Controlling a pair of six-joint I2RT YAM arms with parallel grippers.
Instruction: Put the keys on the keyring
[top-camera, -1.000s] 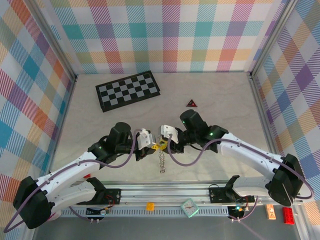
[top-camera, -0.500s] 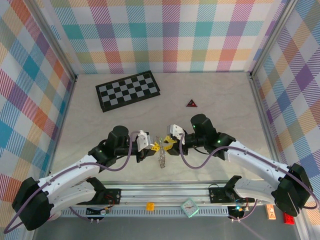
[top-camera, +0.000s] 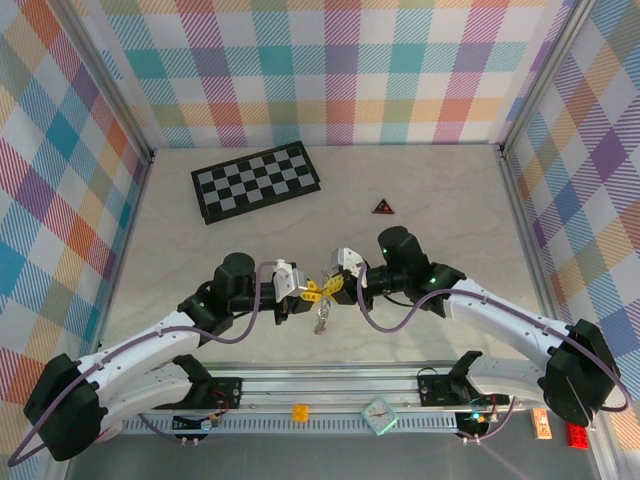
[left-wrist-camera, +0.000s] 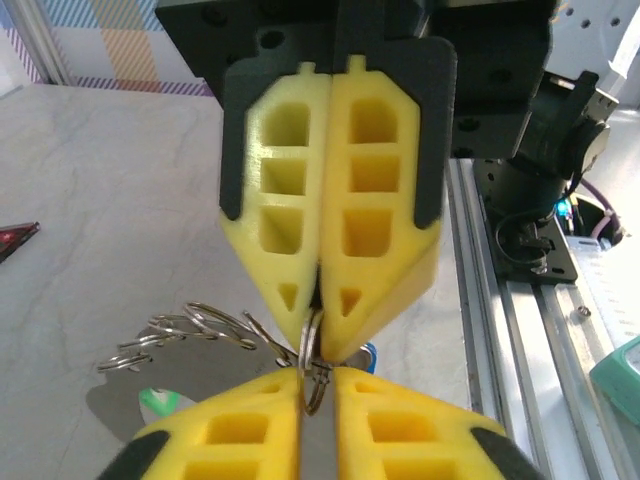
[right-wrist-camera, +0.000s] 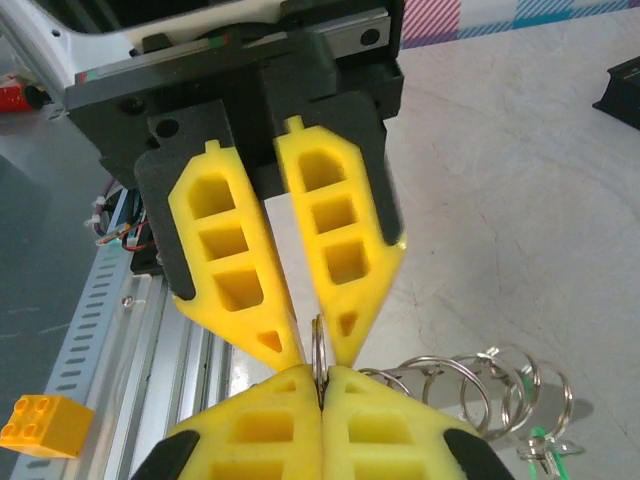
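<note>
The keyring (top-camera: 320, 318), a chain of silvery rings, hangs between the two grippers above the table's near middle. My right gripper (right-wrist-camera: 322, 375) is shut on one ring of the keyring (right-wrist-camera: 480, 385). My left gripper (left-wrist-camera: 318, 375) faces it tip to tip, its jaws slightly open with the same ring standing loose in the gap. In the top view the left gripper (top-camera: 311, 291) and right gripper (top-camera: 330, 286) almost touch. The green key (left-wrist-camera: 152, 402) lies below the trailing rings. A bit of the blue key (left-wrist-camera: 372, 353) peeks out behind the right gripper's fingers (left-wrist-camera: 375, 300).
A black-and-white checkerboard (top-camera: 256, 181) lies at the back left, a dark red-edged triangle (top-camera: 383, 207) behind the right arm. The metal rail (top-camera: 330, 385) runs along the near edge, with a yellow brick (top-camera: 299, 411) and a teal clock (top-camera: 379, 415) below it.
The right gripper has shut on a ring of the keyring, and the left gripper's jaws have parted slightly. Both grippers stayed tip to tip over the same spot.
</note>
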